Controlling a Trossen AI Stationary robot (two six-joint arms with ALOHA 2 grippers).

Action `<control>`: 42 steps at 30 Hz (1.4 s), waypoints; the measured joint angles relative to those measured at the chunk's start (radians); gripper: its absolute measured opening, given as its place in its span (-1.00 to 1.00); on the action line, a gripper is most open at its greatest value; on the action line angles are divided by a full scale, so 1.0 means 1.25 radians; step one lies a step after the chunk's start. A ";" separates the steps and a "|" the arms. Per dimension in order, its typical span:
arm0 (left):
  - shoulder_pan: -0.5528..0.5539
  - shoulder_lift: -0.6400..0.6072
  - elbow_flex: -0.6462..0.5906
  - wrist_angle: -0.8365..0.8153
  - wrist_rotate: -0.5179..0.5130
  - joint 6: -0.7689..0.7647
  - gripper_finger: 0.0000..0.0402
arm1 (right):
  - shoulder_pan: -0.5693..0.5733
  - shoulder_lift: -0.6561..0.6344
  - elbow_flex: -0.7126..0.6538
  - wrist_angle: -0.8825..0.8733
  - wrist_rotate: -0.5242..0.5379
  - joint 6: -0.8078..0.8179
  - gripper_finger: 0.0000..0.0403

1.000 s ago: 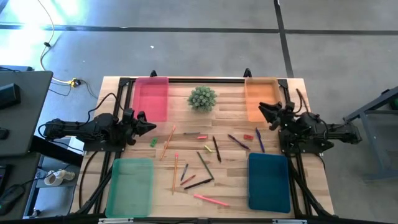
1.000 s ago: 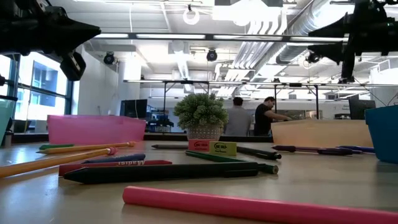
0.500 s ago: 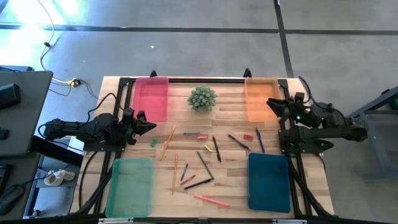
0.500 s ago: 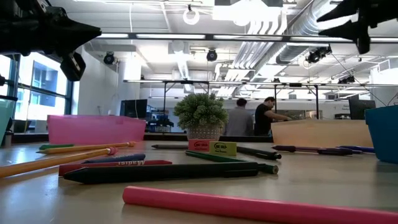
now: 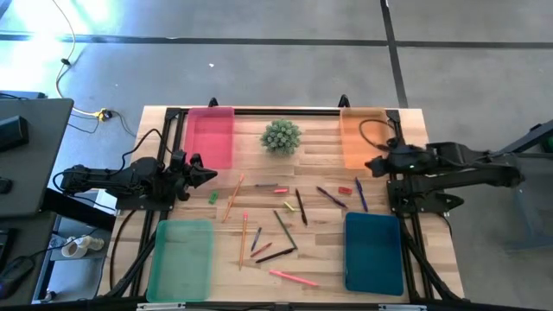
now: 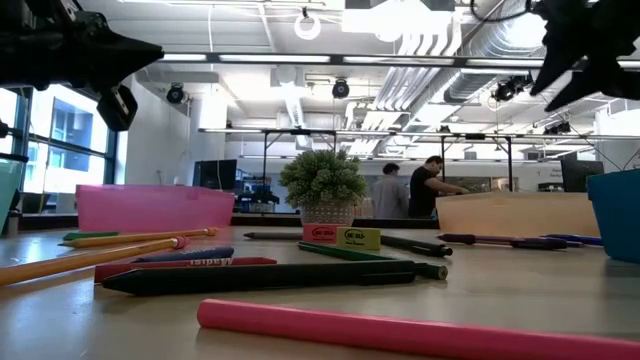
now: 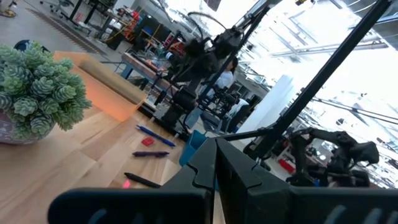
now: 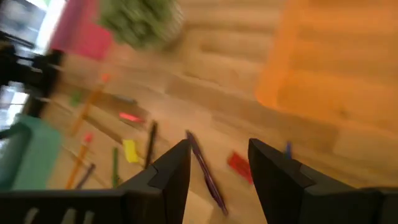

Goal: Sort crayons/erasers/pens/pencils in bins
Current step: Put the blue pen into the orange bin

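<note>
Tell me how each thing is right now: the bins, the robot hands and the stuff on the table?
Pink bin: empty.
Orange bin: empty.
Light green bin: empty.
Teal-blue bin: empty.
Left end effector: shut, holding nothing.
Right end effector: open, holding nothing, above the orange bin's near edge.
Pencils, pens, crayons, erasers: loose on the table, unsorted.
Potted plant: upright.

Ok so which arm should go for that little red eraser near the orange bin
Probably the right. Its open, empty right gripper hovers by the orange bin, close to the red eraser. The left gripper is shut, waiting near the pink bin across the table.
</note>
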 joint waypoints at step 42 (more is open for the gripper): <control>0.000 0.000 0.000 -0.002 0.001 0.008 -1.00 | -0.070 0.531 -0.001 -0.014 -0.196 -0.124 -0.24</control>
